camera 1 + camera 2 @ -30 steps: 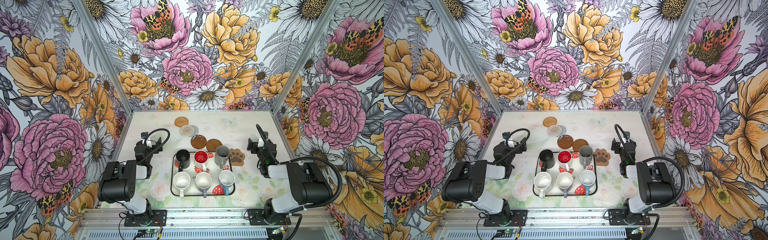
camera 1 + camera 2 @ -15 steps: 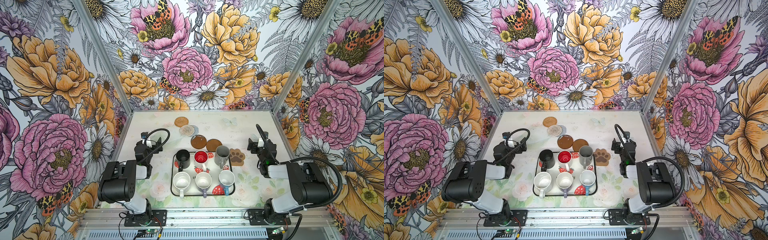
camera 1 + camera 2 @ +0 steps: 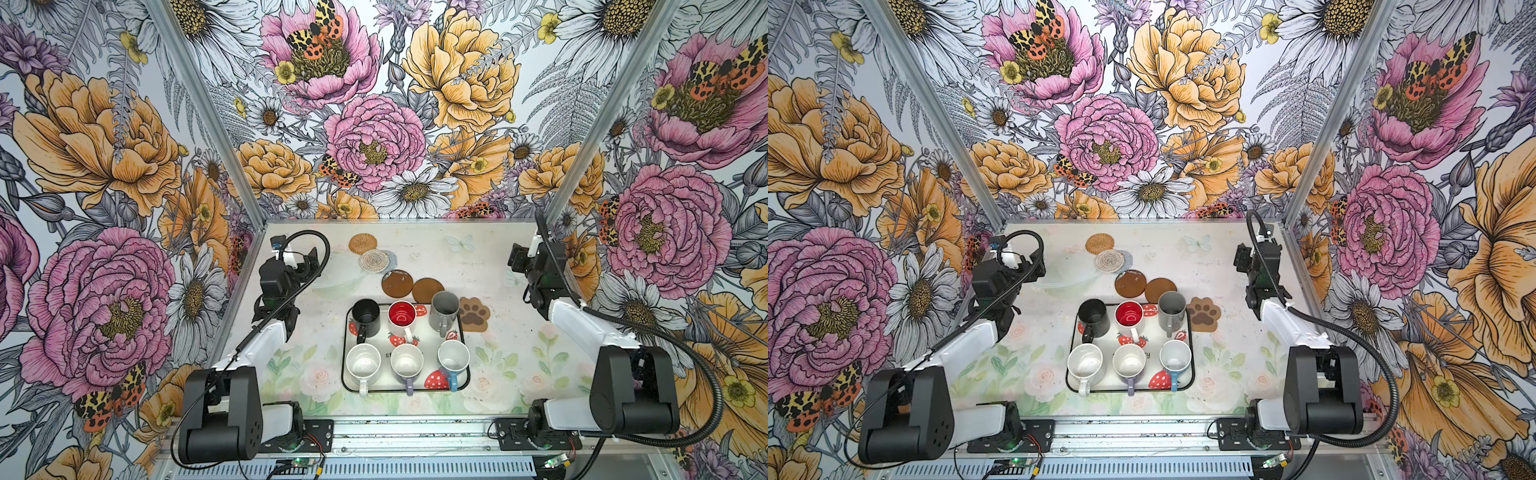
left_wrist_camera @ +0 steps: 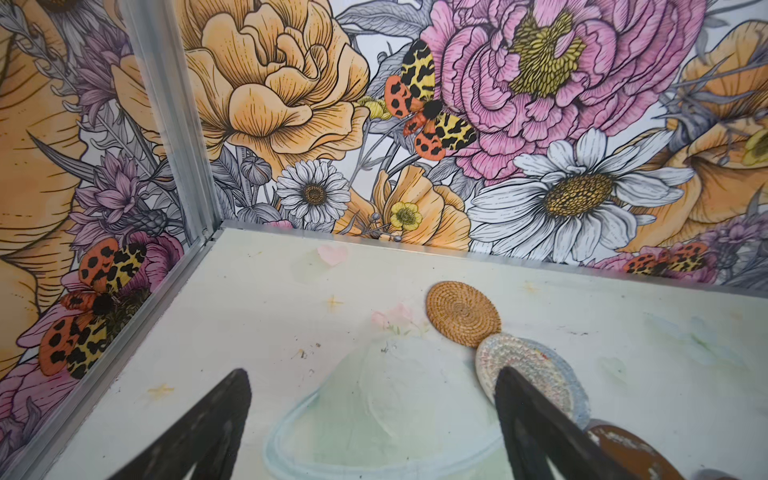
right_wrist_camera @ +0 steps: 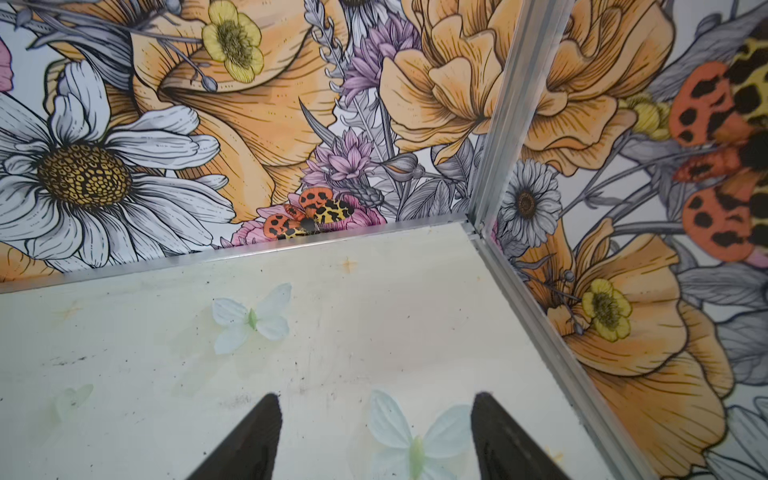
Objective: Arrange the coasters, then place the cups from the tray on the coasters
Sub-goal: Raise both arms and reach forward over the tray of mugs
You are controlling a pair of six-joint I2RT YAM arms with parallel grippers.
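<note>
Holding nothing: left gripper [image 4: 374,374] and right gripper [image 5: 376,397] fingers apart. Could drag grey-blue coaster [image 4: 579,395] beneath, or nudge abutting rattan coaster [image 4: 461,313], when lifting cream woven coaster [image 4: 523,357].

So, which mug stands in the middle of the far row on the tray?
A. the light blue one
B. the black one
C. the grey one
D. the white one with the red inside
D: in a top view the mug with the red inside stands on the tray between the black mug and the grey mug.
</note>
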